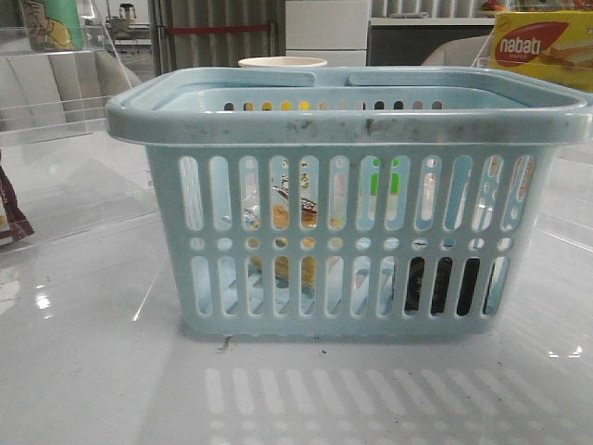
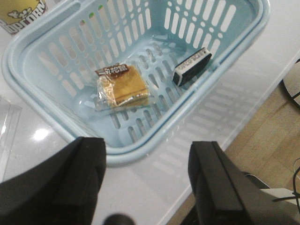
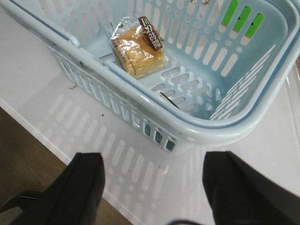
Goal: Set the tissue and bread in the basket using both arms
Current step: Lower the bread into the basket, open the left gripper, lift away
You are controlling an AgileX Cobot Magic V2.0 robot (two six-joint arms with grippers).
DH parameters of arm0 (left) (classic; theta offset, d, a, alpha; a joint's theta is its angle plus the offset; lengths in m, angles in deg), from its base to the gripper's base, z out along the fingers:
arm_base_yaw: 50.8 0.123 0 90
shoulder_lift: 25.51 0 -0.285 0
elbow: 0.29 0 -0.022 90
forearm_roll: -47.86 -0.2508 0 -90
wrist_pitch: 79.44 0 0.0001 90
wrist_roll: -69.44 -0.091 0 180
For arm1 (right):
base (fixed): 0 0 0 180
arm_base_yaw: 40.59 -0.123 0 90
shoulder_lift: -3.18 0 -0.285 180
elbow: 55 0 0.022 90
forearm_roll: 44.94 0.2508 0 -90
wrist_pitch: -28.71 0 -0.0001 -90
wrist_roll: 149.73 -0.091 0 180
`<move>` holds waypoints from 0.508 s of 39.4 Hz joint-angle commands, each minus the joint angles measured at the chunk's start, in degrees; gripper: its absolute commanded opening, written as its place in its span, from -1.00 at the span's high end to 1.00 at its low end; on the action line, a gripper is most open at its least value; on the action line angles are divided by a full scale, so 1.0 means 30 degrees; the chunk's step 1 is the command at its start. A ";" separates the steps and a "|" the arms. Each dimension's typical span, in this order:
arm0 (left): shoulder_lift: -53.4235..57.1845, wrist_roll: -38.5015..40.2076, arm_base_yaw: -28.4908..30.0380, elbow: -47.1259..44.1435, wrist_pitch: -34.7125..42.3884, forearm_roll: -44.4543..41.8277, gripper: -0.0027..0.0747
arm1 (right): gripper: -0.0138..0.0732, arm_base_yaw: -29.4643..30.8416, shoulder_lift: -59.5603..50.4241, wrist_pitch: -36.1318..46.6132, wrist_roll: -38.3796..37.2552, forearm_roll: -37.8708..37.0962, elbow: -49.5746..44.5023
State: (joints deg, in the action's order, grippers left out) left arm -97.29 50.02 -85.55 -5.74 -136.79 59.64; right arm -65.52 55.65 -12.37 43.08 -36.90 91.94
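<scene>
resting inside the basket (image 2: 140, 150): bread (image 2: 123, 86) and tissue (image 2: 192, 66), apart.

basket (image 1: 347, 199) sits mid-table (image 1: 93, 371). bread (image 2: 123, 86) lies flat on the basket floor, left of centre. tissue (image 2: 191, 66) lies in the basket too, low against the front wall at the right, apart from the bread. cup (image 1: 283, 63) stands behind the basket. nabati box (image 1: 542, 48) far back right.

From the front, the bread (image 1: 295, 215) and tissue (image 1: 443, 284) were glimpsed only through basket (image 1: 347, 125) slots; the tissue's label print was too small to be read.
</scene>
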 commanded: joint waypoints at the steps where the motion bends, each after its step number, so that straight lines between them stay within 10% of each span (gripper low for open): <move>1: 0.2565 -0.0007 0.0032 -0.1584 0.1630 0.0473 -0.25 | -0.58 -0.0003 -0.0141 0.1158 0.0170 -0.0085 0.0506; 20: 0.9879 0.0088 0.0032 -0.8428 0.2772 -0.1104 -0.25 | -0.58 -0.0003 -0.0081 0.0596 0.0170 -0.0919 0.0506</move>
State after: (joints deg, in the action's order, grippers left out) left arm -69.21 50.02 -85.55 -30.67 -133.01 57.73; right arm -65.52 55.65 -13.23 43.08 -37.89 91.94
